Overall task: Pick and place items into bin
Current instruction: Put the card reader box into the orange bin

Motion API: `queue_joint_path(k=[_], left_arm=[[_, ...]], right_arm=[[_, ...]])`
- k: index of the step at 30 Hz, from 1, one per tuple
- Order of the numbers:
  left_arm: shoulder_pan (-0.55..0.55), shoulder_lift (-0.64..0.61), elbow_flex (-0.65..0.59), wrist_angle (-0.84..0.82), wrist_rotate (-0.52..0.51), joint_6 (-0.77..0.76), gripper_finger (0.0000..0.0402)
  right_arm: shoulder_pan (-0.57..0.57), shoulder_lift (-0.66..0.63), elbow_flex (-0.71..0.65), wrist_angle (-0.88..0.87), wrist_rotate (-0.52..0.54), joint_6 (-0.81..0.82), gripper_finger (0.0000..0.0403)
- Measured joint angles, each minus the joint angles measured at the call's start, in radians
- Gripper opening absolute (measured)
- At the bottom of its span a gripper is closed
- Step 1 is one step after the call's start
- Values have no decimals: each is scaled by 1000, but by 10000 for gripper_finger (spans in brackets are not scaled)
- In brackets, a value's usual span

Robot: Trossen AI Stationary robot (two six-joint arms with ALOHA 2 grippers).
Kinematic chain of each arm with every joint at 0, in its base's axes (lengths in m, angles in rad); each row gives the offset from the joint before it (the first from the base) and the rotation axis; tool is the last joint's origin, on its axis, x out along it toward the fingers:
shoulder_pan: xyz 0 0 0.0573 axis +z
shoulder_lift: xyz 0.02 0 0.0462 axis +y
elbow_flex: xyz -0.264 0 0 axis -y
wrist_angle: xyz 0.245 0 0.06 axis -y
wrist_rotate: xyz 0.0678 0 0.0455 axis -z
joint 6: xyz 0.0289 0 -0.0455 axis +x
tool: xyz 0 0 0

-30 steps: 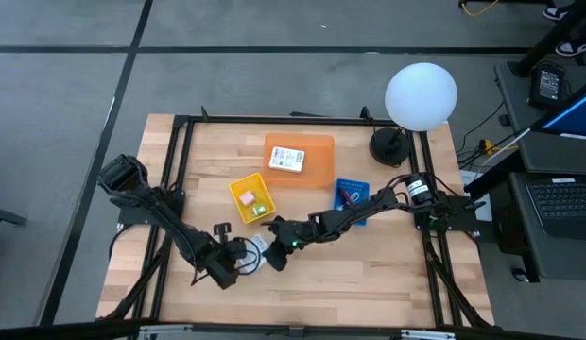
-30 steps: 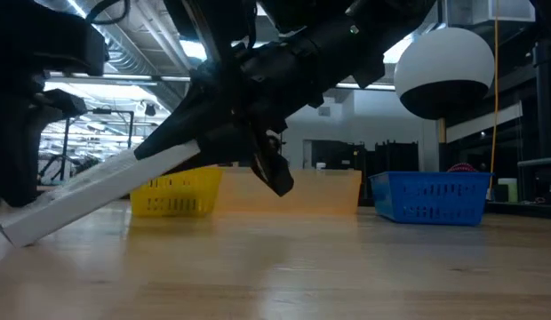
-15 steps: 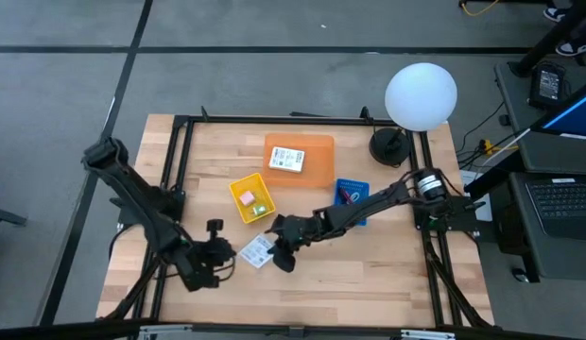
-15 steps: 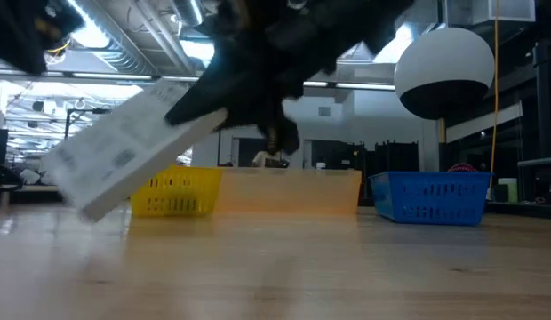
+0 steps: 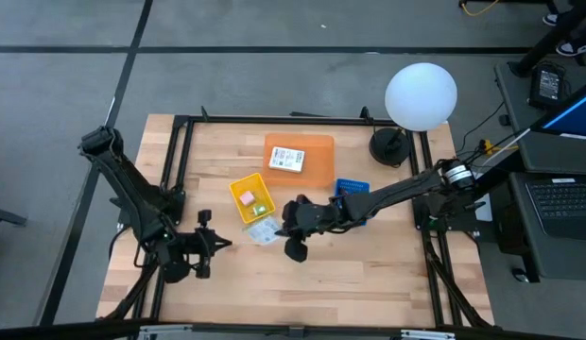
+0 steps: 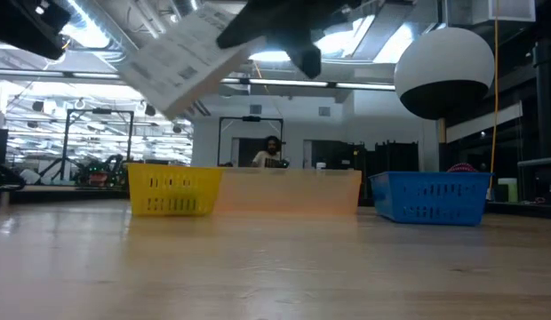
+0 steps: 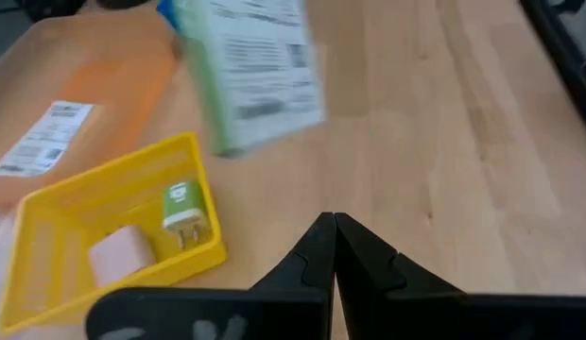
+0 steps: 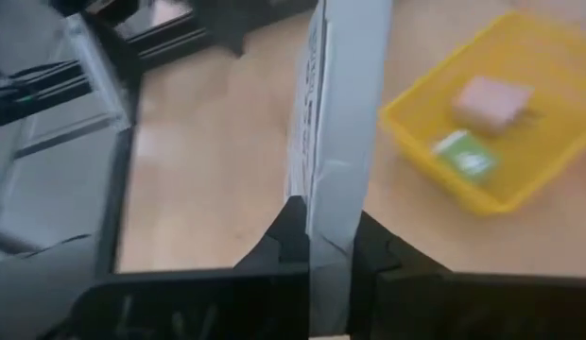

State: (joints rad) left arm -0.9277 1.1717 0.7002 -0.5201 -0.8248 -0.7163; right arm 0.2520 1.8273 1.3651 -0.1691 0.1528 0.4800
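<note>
The left gripper (image 5: 200, 247) is raised well above the near-left part of the table (image 5: 387, 283), well apart from the bins; in its wrist view its two fingers (image 7: 312, 260) are pressed together with nothing between them. To its right stands the yellow bin (image 5: 250, 198), holding a pink block (image 5: 245, 197) and a green block (image 5: 259, 209). Just beyond the yellow bin's near corner, a white labelled packet (image 5: 262, 231) hangs above the wood, pinched at one end by the right gripper (image 5: 279, 224); the right wrist view shows the packet edge-on, clamped between that gripper's fingers (image 8: 285, 236), and the low view shows it tilted in the air well above the table. Farther back lies the orange bin (image 5: 317, 156) with a second labelled packet (image 5: 287, 159) flat inside. Right of the held packet is the blue bin (image 5: 352, 188), partly covered by the right arm, with a bit of something red showing inside. A white globe lamp (image 5: 421, 95) stands at the far right.
</note>
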Motion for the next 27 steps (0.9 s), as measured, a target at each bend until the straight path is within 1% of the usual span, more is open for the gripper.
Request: queue_joint_path(k=[3,6,8,13,15,18,25,27], left_arm=[[3,-27,-54,111,7,63,3],[7,-44,-103,250,12,154,3],[7,-47,-129,334,20,221,3],[7,-47,-184,522,48,346,3],[7,-47,-188,550,59,377,3],[7,-47,-188,575,53,402,3],[7,-47,-188,617,51,442,3],[7,-47,-188,621,52,442,4]], right_arm=[[0,-9,0,-7,34,-21,18],[1,-3,-2,16,49,-43,14],[2,3,-31,94,48,-67,12],[-4,-5,-169,317,49,-86,12],[-15,-12,-207,371,56,-82,12],[-40,-25,-246,392,87,-76,12],[-113,-97,-288,380,89,-123,12],[-140,-137,-306,330,90,-123,12]])
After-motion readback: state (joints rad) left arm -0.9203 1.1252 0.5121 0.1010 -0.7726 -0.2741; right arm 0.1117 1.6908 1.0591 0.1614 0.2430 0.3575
